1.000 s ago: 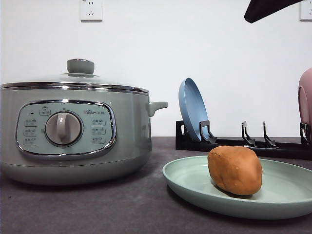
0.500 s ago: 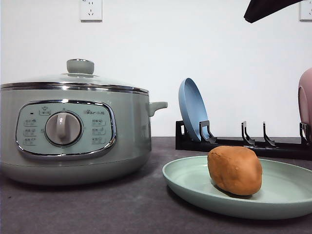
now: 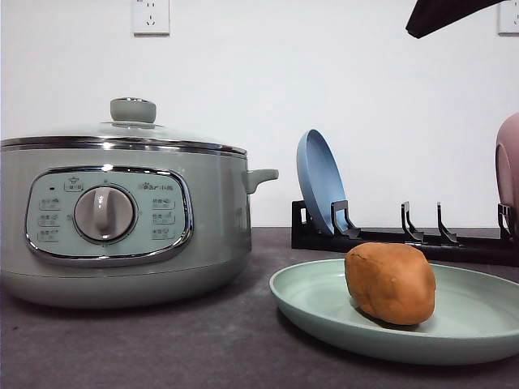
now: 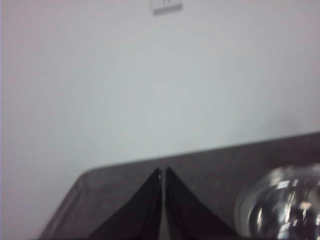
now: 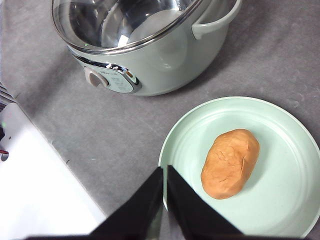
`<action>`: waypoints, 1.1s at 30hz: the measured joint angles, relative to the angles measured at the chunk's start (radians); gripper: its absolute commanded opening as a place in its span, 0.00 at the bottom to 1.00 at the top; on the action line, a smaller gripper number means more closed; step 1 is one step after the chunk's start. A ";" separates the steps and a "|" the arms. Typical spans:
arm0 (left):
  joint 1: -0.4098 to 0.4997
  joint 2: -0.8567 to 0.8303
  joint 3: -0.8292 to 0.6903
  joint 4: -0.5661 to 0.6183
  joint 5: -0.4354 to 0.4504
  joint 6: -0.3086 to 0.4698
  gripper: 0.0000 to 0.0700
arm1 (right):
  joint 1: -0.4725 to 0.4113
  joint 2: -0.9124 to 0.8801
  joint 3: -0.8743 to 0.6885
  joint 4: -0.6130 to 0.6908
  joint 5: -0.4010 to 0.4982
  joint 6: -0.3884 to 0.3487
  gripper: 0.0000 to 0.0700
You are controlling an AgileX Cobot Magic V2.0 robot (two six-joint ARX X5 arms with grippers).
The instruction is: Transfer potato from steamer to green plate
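As the potato (image 5: 230, 163) already lies on the green plate (image 5: 290, 200), at 4 o'clock of the lidded steamer (image 5: 150, 65), with both grippers empty and closed-fingered, keep the right gripper (image 5: 164, 200) still and move the left gripper (image 4: 163, 200) mostly level and slightly down, avoiding plate contact.

Looks like a mock kitchen setup in a lab: pale sage-green electric pot w/ glass lid (image 3: 122, 219), black dish rack (image 3: 405, 237) w/ upright blue plate (image 3: 320, 182), dark grey tabletop (image 3: 162, 340), bare white wall w/ socket (image 3: 152, 16).
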 measured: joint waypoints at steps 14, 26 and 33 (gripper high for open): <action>0.001 -0.196 -0.328 0.006 -0.052 0.000 0.00 | 0.000 0.000 0.000 0.000 0.000 0.000 0.00; 0.001 -0.277 -0.450 -0.021 -0.052 0.000 0.00 | 0.000 0.000 0.000 0.000 0.000 0.000 0.00; 0.001 -0.298 -0.459 -0.061 -0.052 0.000 0.00 | 0.000 0.000 0.000 0.000 0.000 0.000 0.00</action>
